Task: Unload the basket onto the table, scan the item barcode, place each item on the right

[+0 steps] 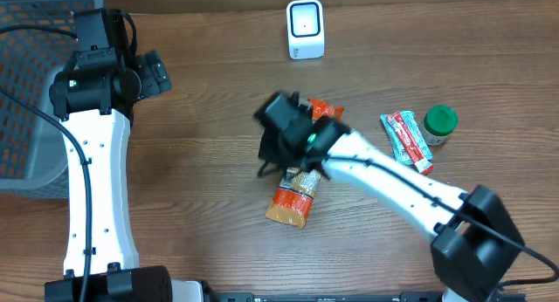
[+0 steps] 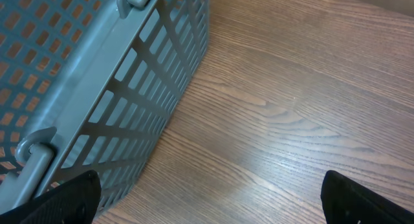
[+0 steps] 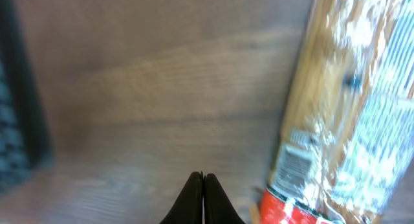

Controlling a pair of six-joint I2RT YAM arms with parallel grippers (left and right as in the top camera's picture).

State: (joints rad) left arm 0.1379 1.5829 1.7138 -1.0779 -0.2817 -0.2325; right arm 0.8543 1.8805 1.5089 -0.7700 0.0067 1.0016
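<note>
- The right hand (image 3: 202,179) is seen pinched fully shut, nothing gripped, just left of the noodle packet (image 1: 294,200).
- The packet is laid flat mid-counter (image 1: 201,162), nearer than the scanner (image 1: 305,28).
- The left hand (image 2: 208,179) is held wide open, empty, beside the basket (image 2: 97,88).

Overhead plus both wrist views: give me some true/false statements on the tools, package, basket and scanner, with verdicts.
1. The right tool is shut with nothing between its fingers. True.
2. The right tool holds the orange package. False: the package lies on the table, beside the shut tool.
3. The left tool is open. True.
4. The grey basket sits on the right tool's side. False: it is on the left tool's side.
5. The green-lidded jar stands right next to the white scanner. False: it stands apart from it, beside the red-and-white packet.
</note>
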